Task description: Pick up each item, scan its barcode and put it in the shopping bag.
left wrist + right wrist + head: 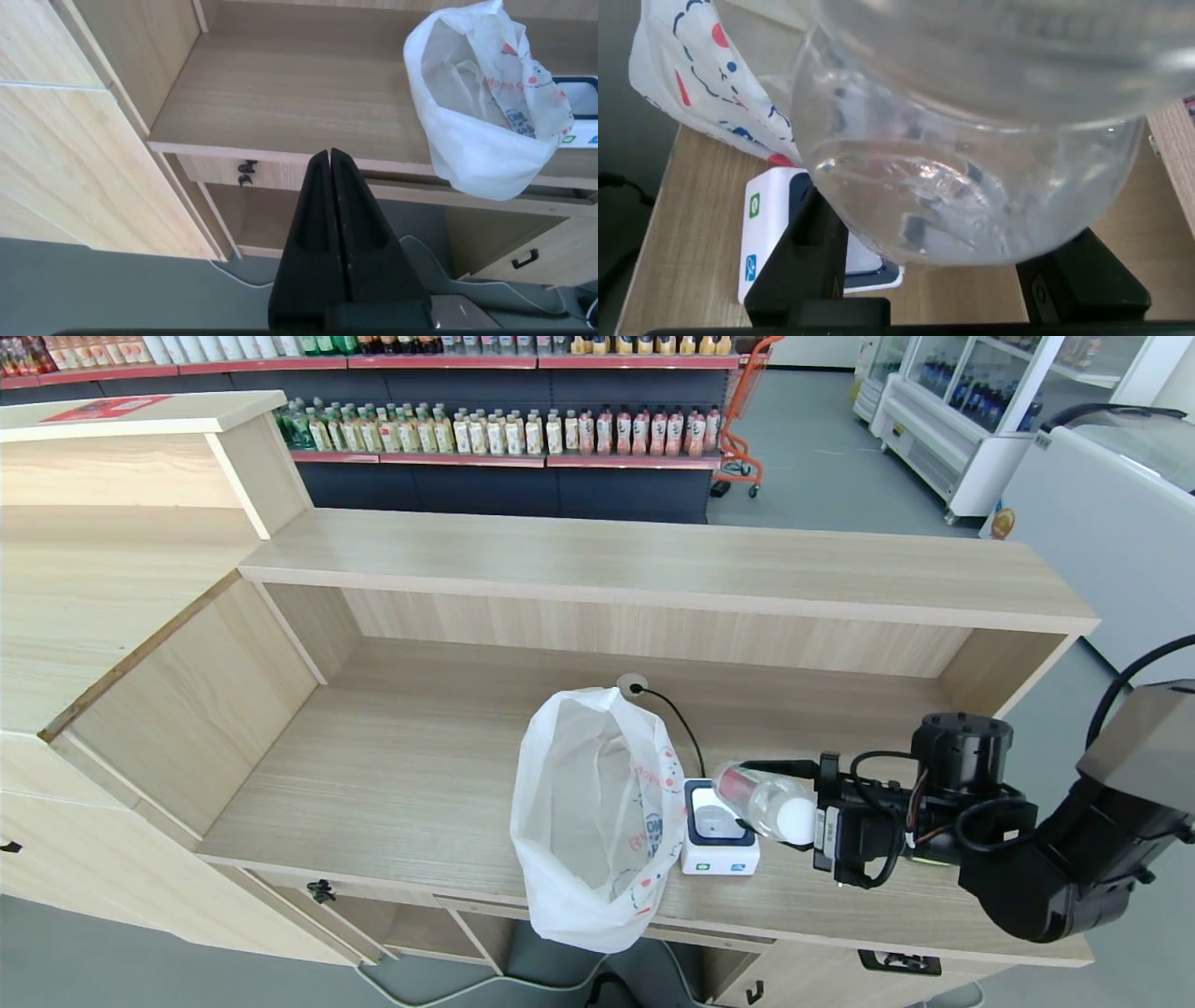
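- You have the wooden counter [420, 775] under everything; its left end is cut off.
- The white shopping bag [597, 821] stands open on it, its bottom sagging over the front edge.
- Your right gripper [752, 795] clamps a clear bottle [766, 803] sideways above the scanner [719, 847]; you can't make out any barcode.
- The bottle partly hides the scanner, which sits just beside the bag.
- Your left gripper [330, 159], out in front of the counter, has its fingers pressed together, empty.

In the right wrist view the bottle [971, 140] runs off the edge, hiding part of the scanner [764, 233].
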